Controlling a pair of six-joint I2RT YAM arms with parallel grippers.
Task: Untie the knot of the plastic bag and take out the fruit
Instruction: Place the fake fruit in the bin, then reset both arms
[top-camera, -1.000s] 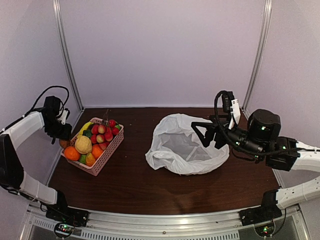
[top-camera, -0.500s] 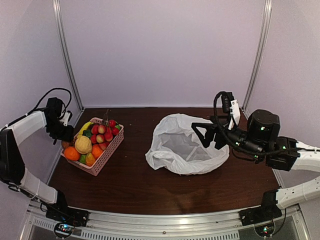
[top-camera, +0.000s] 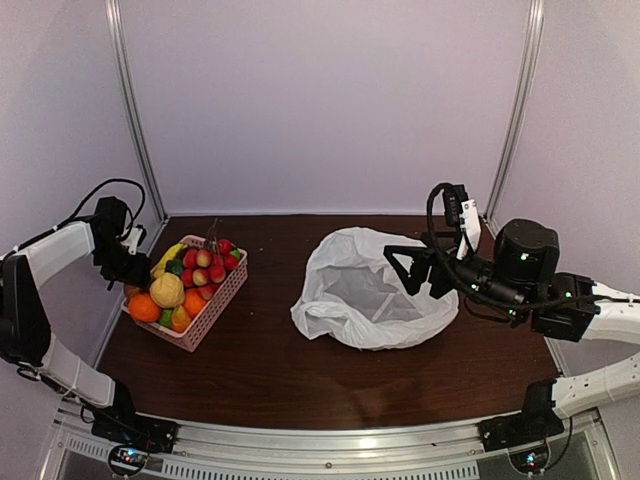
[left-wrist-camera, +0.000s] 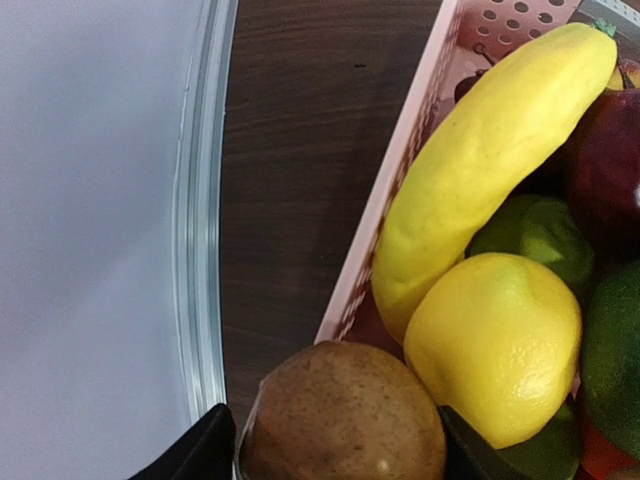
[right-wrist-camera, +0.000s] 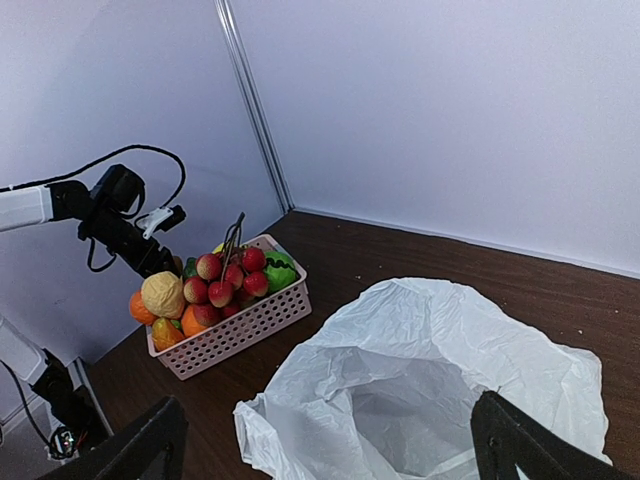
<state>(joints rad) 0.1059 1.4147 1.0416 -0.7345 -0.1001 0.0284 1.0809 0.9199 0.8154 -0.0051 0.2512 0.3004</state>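
Observation:
The white plastic bag (top-camera: 375, 290) lies open on the table, right of centre, and looks empty inside; it also shows in the right wrist view (right-wrist-camera: 440, 380). No knot shows on it. My right gripper (top-camera: 420, 265) hangs open and empty above the bag's right side, its midpoint over the bag's mouth in its own view (right-wrist-camera: 335, 445). My left gripper (top-camera: 122, 272) is partly open around a round brown fruit (left-wrist-camera: 340, 425) at the left rim of the pink basket (top-camera: 215, 305). In the left wrist view the gripper (left-wrist-camera: 338, 458) has a finger on each side of that fruit.
The pink basket (right-wrist-camera: 240, 330) holds a banana (left-wrist-camera: 490, 160), a lemon (left-wrist-camera: 495, 345), red lychees (right-wrist-camera: 230, 280), oranges and green fruit. The left wall and its metal rail (left-wrist-camera: 200, 250) run close beside the basket. The back wall stands behind the bag.
My left gripper has moved slightly down and right toward the basket with the brown fruit in it. The right arm and the bag have not moved.

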